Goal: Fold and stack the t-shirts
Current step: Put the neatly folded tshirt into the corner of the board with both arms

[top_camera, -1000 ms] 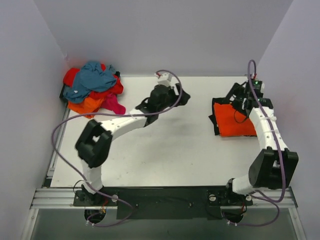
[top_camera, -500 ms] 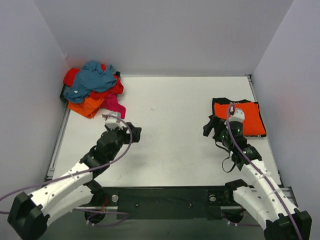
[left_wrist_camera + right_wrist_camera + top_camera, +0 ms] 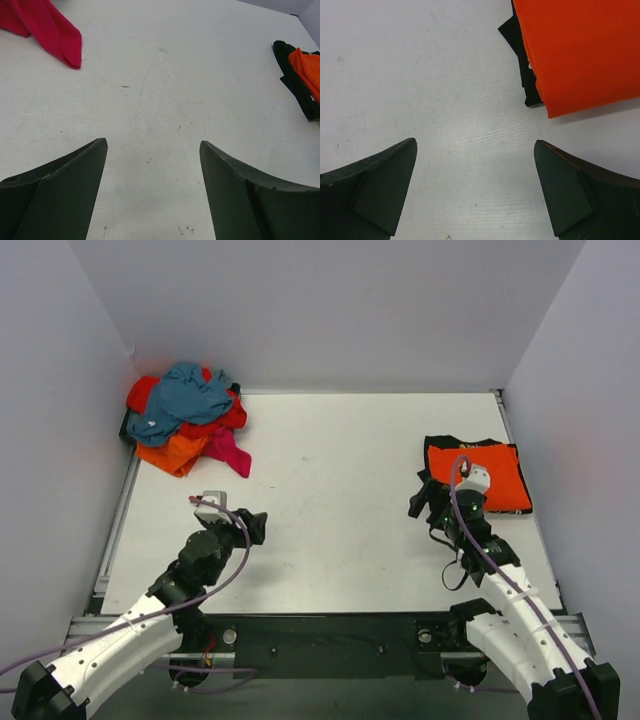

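Plainly both claws stand spread wide and empty: the left gripper (image 3: 152, 142) has the loose heap of teal, red, orange and magenta cloth t-shirts (image 3: 185, 420) well ahead to its left. Near the right gripper (image 3: 475, 142), ahead to its right, the folded bright orange t-shirt (image 3: 580, 50) lies on a folded black one (image 3: 517, 35).

Loose t-shirt heap (image 3: 185, 418) in far-left corner of table (image 3: 340, 460), folded t-shirt stack (image 3: 478, 478) on right side, left gripper (image 3: 252, 527) near-left, right gripper (image 3: 418, 498) just left of stack.
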